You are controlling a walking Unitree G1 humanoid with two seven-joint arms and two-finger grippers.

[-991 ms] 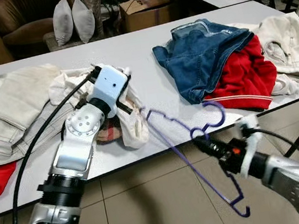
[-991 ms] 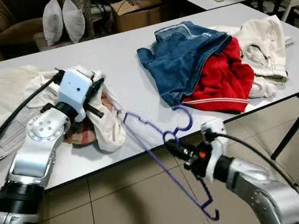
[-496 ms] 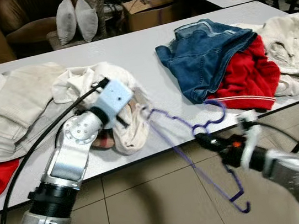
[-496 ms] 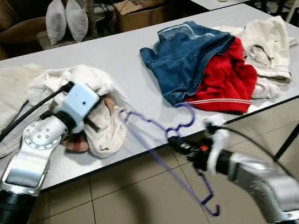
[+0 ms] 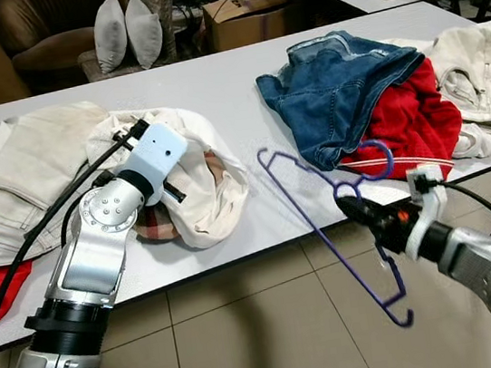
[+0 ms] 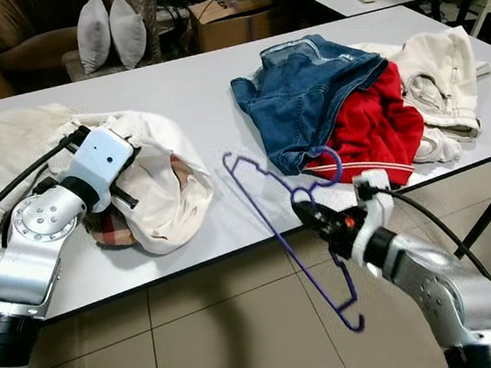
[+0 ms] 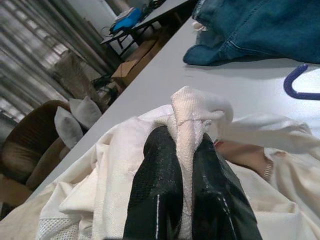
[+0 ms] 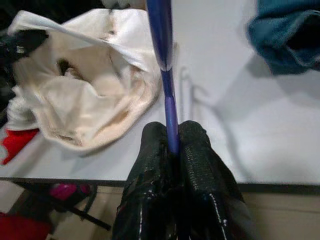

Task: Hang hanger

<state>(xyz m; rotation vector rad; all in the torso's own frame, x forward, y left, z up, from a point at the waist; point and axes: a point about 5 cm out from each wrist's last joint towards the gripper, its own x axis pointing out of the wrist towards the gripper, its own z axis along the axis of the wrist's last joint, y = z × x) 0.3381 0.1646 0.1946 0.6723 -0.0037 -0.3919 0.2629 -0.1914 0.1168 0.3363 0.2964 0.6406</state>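
Purple hanger (image 5: 325,228) sits clamped in the right pincer (image 5: 351,208); left pincer (image 7: 185,185) pinches the cream garment (image 7: 197,112).

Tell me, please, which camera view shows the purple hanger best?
The left eye view: the whole hanger shows, from hook to lower end. The right eye view matches it. The right wrist view shows one bar between the fingers; the left wrist view, a curved bit.

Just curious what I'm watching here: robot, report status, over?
Right pincer shut on thin purple wire hanger. Left pincer shut on cream cloth garment. Nothing between them.
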